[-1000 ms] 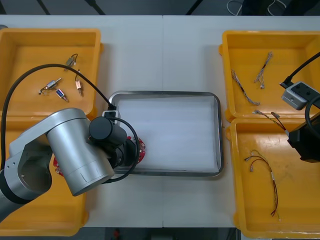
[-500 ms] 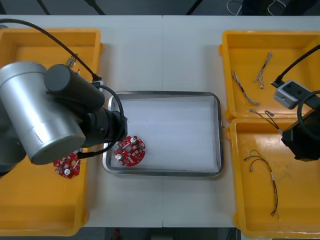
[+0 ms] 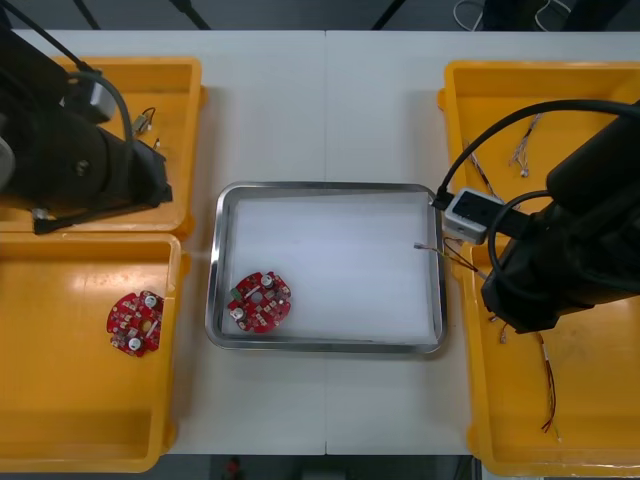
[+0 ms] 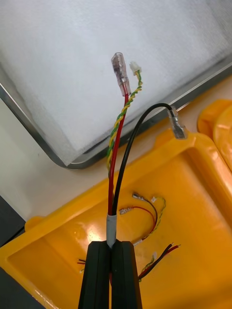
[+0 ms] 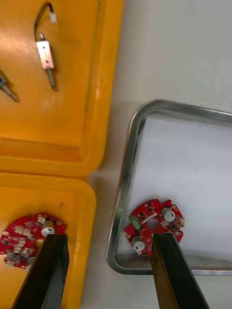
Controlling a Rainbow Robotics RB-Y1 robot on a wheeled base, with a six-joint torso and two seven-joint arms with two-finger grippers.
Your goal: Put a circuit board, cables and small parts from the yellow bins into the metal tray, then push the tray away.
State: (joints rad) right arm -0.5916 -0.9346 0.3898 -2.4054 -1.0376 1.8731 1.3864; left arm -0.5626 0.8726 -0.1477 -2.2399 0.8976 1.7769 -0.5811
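Observation:
A round red circuit board [image 3: 260, 300] lies in the near-left corner of the metal tray [image 3: 325, 186], which is white inside. In the left wrist view my left gripper [image 5: 110, 241] is open and empty, high above the near-right corner of the far-left bin. My left arm [image 3: 80, 160] hangs over the far-left yellow bin. My right gripper [image 4: 112, 244] is shut on a cable bundle [image 4: 123, 120] of red, twisted yellow-green and black wires. The cable's tip [image 3: 420, 245] reaches over the tray's right rim, and the right arm [image 3: 560, 250] covers the right bins.
A second circuit board [image 3: 135, 322] lies in the near-left bin [image 3: 60, 420]. Small metal parts [image 5: 46, 55] sit in the far-left bin. More cables [image 3: 525, 140] lie in the far-right bin, others [image 3: 548, 385] in the near-right bin [image 4: 193, 217].
My left arm let go of the circuit board in the tray and drew back over the far-left bin. My right arm moved left toward the tray with the cable bundle.

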